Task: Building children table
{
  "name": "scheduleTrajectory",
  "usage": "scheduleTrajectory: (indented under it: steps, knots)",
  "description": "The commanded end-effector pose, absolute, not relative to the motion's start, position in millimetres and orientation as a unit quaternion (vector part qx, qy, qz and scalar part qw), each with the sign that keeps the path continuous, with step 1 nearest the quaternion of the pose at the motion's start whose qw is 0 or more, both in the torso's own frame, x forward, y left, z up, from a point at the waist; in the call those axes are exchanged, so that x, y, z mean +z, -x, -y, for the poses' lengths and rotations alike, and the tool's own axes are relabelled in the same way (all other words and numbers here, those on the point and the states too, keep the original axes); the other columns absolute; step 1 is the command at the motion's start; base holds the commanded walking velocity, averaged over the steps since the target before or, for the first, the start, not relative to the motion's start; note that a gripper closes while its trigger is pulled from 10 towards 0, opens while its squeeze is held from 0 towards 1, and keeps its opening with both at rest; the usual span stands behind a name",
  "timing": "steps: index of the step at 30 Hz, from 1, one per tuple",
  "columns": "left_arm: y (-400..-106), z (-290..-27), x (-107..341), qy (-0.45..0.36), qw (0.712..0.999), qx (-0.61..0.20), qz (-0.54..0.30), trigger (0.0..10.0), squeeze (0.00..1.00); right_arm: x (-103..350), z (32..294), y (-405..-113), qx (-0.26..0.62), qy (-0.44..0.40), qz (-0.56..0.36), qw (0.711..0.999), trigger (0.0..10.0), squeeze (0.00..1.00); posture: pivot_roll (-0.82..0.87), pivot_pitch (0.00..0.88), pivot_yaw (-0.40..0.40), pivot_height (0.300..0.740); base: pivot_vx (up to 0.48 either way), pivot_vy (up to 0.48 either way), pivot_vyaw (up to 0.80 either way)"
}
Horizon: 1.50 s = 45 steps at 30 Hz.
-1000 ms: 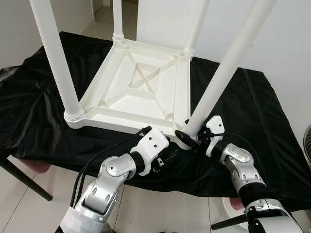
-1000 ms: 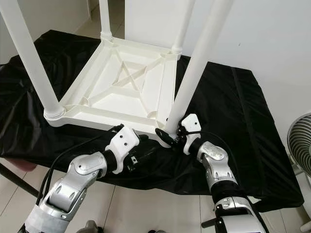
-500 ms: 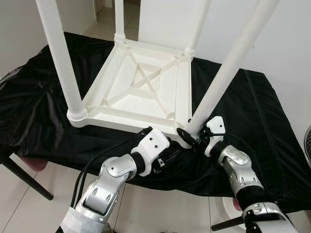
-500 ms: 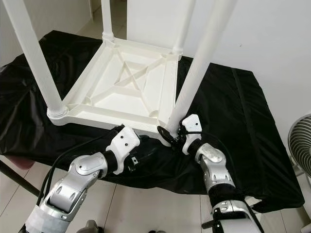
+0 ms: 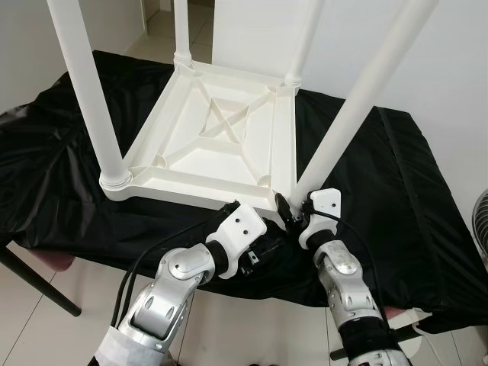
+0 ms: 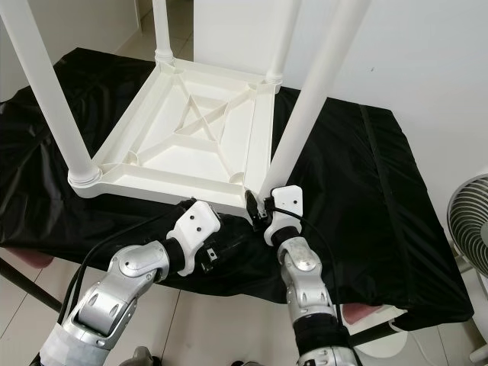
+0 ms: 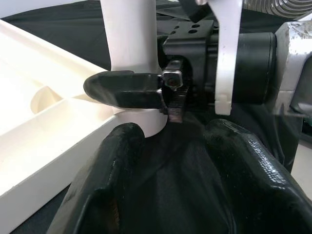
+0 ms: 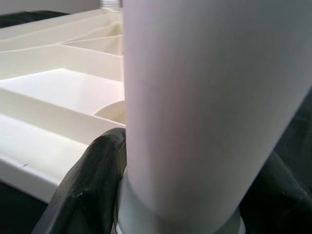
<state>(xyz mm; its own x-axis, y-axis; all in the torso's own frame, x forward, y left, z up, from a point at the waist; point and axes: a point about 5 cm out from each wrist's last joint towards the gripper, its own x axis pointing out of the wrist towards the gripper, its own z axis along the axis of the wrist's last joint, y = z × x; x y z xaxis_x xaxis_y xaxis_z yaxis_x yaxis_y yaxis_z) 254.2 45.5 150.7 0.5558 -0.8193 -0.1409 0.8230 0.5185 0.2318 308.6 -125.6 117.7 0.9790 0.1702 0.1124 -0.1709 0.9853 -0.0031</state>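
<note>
Both silver arms reach forward and bend inward at the near edge. The right gripper [image 5: 288, 216] has its 2 black fingers [image 7: 124, 90] clamped on either side of a white post. The left gripper [image 5: 259, 248] sits just left of it, its fingers [image 7: 105, 195] spread apart.

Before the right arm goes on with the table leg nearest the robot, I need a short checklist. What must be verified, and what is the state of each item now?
1. Right gripper closed around the base of the near right leg: ok.
2. Leg fully seated in its corner socket: cannot tell, the fingers hide the joint.
3. Other three legs standing in their corners of the upturned table top: ok.
4. Left gripper free of the leg: ok, it is open, beside it on the black cloth.
5. Table top lies flat on the cloth: ok.
</note>
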Motion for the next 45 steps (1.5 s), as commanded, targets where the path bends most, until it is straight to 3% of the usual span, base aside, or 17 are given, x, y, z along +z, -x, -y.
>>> scheduleTrajectory:
  steps: [1, 7, 8, 9, 10, 12, 13, 26, 27, 28, 45]
  knots:
    - [-253.0, -44.3, 148.6, -0.131, 0.875, -0.467, -0.012, 10.0, 0.00, 121.5, 128.3, -308.1, 0.046, 0.002, 0.058, 0.997, 0.0, 0.00, 0.13, 0.085, -0.099, 0.740, 0.000, 0.000, 0.00]
    - [-253.7, -43.5, 149.4, -0.132, 0.874, -0.467, -0.010, 10.0, 0.00, 125.7, 116.9, -304.7, 0.014, 0.007, 0.056, 0.998, 0.0, 0.00, 0.13, 0.080, -0.101, 0.740, 0.000, 0.000, 0.00]
    - [-253.5, -43.4, 149.4, -0.132, 0.874, -0.468, -0.009, 10.0, 0.00, 125.7, 118.0, -304.8, 0.010, 0.000, 0.050, 0.999, 1.8, 0.00, 0.13, 0.079, -0.101, 0.740, 0.000, 0.000, 0.00]
    - [-253.5, -43.4, 149.4, -0.132, 0.874, -0.468, -0.009, 10.0, 0.00, 125.7, 118.0, -304.8, 0.010, 0.000, 0.050, 0.999, 1.8, 0.00, 0.13, 0.079, -0.101, 0.740, 0.000, 0.000, 0.00]
    - [-253.7, -43.2, 149.5, -0.132, 0.874, -0.467, -0.009, 10.0, 0.00, 125.3, 120.8, -305.5, 0.008, -0.005, 0.046, 0.999, 10.0, 0.00, 0.13, 0.081, -0.103, 0.740, 0.000, 0.000, 0.00]
    - [-254.0, -43.2, 149.7, -0.132, 0.875, -0.466, -0.009, 10.0, 0.00, 125.3, 122.2, -305.4, 0.004, -0.008, 0.043, 0.999, 10.0, 0.00, 0.13, 0.081, -0.103, 0.740, 0.000, 0.000, 0.00]
    - [-254.0, -43.2, 149.7, -0.132, 0.875, -0.466, -0.009, 10.0, 0.00, 127.7, 123.3, -305.5, 0.016, -0.012, 0.053, 0.998, 10.0, 1.00, 0.13, 0.082, -0.105, 0.740, 0.000, 0.000, 0.00]
    - [-252.6, -43.9, 149.1, -0.130, 0.876, -0.464, -0.010, 10.0, 0.00, 149.4, 130.4, -300.2, 0.070, -0.014, 0.133, 0.988, 10.0, 1.00, 0.13, 0.085, -0.101, 0.740, 0.000, 0.000, 0.00]
    - [-252.3, -44.3, 148.8, -0.131, 0.876, -0.464, -0.011, 10.0, 0.00, 149.2, 131.3, -297.0, 0.075, 0.003, 0.136, 0.988, 10.0, 0.94, 0.13, 0.087, -0.101, 0.740, 0.000, 0.000, 0.00]
    - [-252.0, -44.8, 148.6, -0.131, 0.877, -0.463, -0.011, 10.0, 0.00, 148.8, 132.0, -292.5, 0.078, 0.016, 0.141, 0.987, 10.0, 0.00, 0.13, 0.089, -0.100, 0.740, 0.000, 0.000, 0.00]
    - [-252.1, -47.7, 148.8, -0.134, 0.875, -0.465, -0.013, 10.0, 0.00, 146.9, 145.0, -246.6, 0.075, 0.038, 0.156, 0.984, 10.0, 0.00, 0.13, 0.093, -0.088, 0.740, 0.000, 0.000, 0.00]
